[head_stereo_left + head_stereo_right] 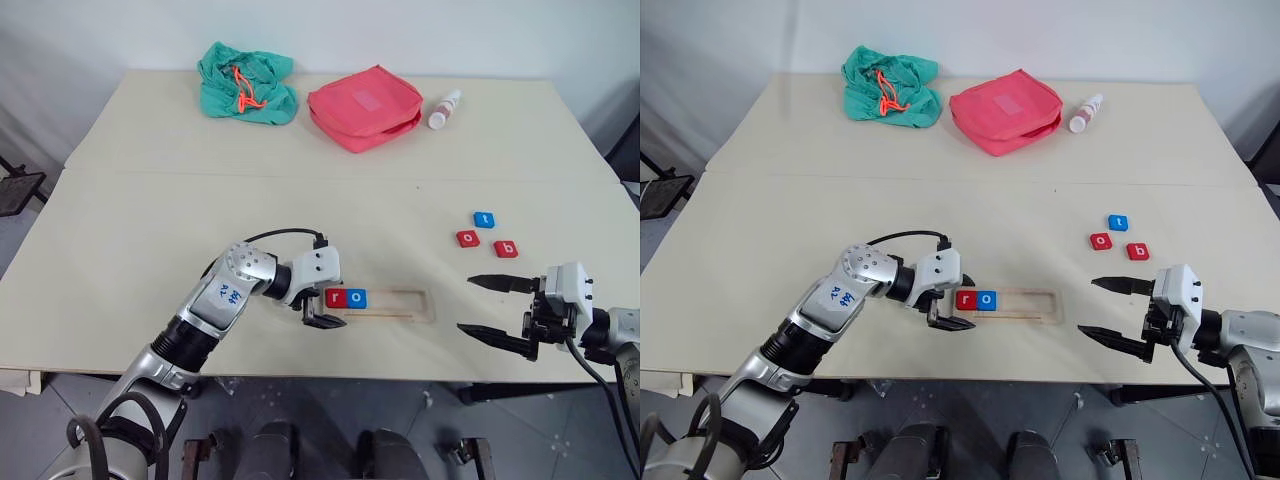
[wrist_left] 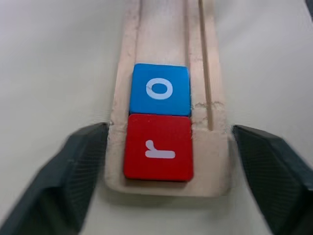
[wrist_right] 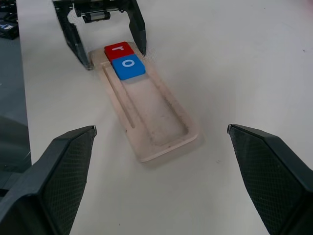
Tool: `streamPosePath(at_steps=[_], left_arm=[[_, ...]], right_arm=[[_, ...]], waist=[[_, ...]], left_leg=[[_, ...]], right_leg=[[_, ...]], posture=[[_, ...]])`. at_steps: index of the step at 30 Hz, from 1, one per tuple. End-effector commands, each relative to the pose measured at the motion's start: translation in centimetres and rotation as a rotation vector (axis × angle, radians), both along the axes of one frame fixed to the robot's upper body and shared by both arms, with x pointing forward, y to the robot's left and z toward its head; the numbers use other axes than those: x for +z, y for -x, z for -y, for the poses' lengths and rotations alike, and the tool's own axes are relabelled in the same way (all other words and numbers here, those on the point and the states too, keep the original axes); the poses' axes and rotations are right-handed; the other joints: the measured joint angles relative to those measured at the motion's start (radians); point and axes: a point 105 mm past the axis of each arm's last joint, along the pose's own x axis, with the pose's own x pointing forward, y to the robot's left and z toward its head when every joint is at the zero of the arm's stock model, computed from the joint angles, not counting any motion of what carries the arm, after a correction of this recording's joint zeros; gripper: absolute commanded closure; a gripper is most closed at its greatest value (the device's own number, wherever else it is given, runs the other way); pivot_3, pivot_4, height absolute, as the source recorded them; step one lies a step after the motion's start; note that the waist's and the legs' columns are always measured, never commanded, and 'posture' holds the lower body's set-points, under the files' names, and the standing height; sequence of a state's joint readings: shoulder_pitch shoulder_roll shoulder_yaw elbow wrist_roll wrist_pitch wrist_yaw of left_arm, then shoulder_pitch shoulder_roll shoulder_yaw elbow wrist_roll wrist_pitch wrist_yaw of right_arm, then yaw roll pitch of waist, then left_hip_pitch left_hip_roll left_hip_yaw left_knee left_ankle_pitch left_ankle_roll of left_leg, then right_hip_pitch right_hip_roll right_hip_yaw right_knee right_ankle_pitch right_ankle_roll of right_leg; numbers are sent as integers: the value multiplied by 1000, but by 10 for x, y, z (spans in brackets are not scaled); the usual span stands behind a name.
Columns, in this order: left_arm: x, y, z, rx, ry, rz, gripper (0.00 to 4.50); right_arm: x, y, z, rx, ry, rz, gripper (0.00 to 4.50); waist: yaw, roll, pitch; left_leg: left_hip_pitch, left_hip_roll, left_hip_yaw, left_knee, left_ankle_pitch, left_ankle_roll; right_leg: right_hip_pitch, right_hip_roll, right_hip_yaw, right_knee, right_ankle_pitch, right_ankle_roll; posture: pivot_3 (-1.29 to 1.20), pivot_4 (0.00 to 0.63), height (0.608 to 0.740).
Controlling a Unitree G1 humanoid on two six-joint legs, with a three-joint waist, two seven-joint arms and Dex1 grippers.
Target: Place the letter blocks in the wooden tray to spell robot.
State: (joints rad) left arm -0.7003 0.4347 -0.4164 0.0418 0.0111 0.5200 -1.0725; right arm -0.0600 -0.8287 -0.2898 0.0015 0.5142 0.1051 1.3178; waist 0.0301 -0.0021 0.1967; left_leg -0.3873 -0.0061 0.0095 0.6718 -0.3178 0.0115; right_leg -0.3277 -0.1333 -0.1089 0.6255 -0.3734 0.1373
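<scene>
Pale bench carries everything. Nearest, the tray holds a red r at its left end with a blue o touching it; the remaining slot is bare. The left gripper's fingers stand open, straddling the tray's r end. Right of the tray, the right gripper hangs with fingers spread wide, holding nothing. Beyond the tray to the right lie a red o, a red b and a blue t, close together. Farther off sit a red pouch, a green cloth and a small bottle.

On your pale desk lie a green cloth bag, a red pouch and a small white bottle at the far edge, three loose letter blocks at right, and the wooden tray near you.
</scene>
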Motion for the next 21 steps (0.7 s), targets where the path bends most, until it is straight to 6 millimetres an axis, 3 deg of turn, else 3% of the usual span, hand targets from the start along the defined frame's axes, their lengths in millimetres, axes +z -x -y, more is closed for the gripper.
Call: streamPosePath(at_steps=[1,11,15,18,21], left_arm=[[15,4,5,-16,36,45,32],[50,20,-16,-2,130,51,32],[76,40,-35,-74,287,36,32],[85,32,-49,-48,379,88,32],[81,26,-62,-64,386,140,32]], right_arm=[[15,2,1,1,10,59,0],[17,1,12,-109,-26,67,0],[17,-14,28,-355,-115,137,0],[14,-28,43,-547,-138,157,0],[4,-35,55,-715,-169,120,0]], waist=[[0,0,0],[-2,0,0],[-4,0,0],[-4,1,0],[-2,1,0]], left_leg=[[0,0,0,0,0,0],[0,0,0,0,0,0],[-1,1,-1,0,0,0],[0,1,-1,0,0,0],[0,0,-1,2,0,0]], right_leg=[[0,0,0,0,0,0],[0,0,0,0,0,0],[0,1,1,0,0,0],[0,0,1,0,0,0],[0,0,1,0,0,0]], posture=[[0,150,740],[0,150,740],[0,150,740],[0,150,740],[0,150,740]])
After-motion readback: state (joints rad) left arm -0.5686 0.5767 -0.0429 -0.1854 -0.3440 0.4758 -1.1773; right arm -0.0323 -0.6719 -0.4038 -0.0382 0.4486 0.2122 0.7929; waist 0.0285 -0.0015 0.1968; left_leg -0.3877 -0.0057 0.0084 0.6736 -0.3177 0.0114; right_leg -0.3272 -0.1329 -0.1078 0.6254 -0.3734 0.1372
